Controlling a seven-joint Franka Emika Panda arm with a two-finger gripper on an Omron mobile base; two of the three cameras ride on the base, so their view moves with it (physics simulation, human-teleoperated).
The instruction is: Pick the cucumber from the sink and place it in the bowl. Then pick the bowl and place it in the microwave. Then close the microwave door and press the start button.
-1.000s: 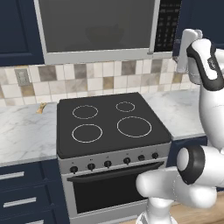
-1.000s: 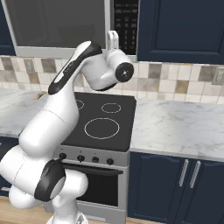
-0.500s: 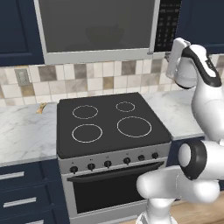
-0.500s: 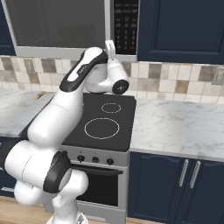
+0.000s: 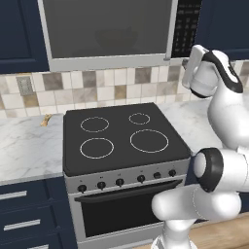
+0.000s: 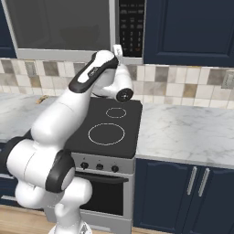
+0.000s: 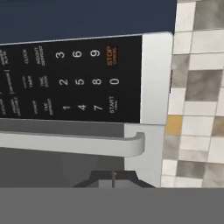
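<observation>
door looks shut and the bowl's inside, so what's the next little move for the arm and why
Probably nudge the shut end effector forward and across to the start button on the keypad. The microwave door is closed with the bowl dimly visible behind its glass, and in the hand view the tips sit beside the handle, short of that key.

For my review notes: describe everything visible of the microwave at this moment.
The microwave is built in above the stove, between dark blue cabinets. Its grey-framed door is shut; through the tinted glass a bowl shows dimly inside. A pale grey bar handle runs along the door's edge. On its right, the black keypad panel carries white digits, a START key and an orange STOP key. Nothing visibly touches it.
</observation>
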